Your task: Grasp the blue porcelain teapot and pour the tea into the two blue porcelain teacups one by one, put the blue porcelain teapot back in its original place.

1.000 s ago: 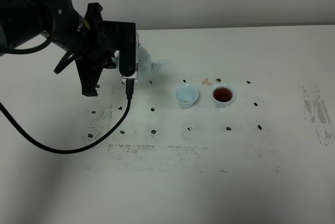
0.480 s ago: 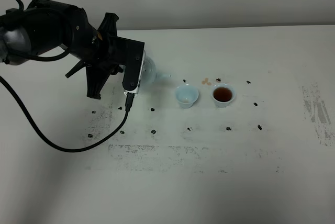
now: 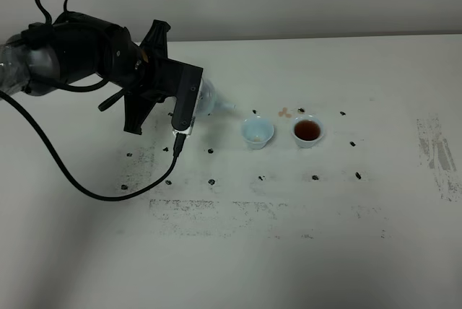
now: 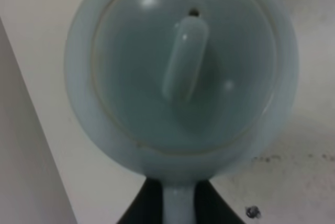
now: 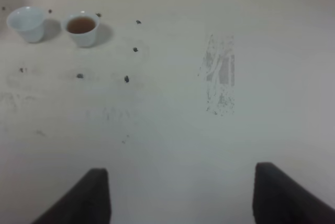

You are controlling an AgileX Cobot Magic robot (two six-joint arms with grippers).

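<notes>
my left jaws clamped on handle of round pale-blue porcelain teapot (image 3: 209, 99), spout tipped toward empty pale-blue teacup (image 3: 257, 133), right jaws spread, empty

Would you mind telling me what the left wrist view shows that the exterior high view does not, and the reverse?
Only the left wrist view shows the lid with its knob and vent hole, and dark fingers flanking the handle. Only the exterior high view shows an empty-looking teacup, a teacup of dark tea and the spout aimed toward them. Both show the blue teapot and the white table.
</notes>
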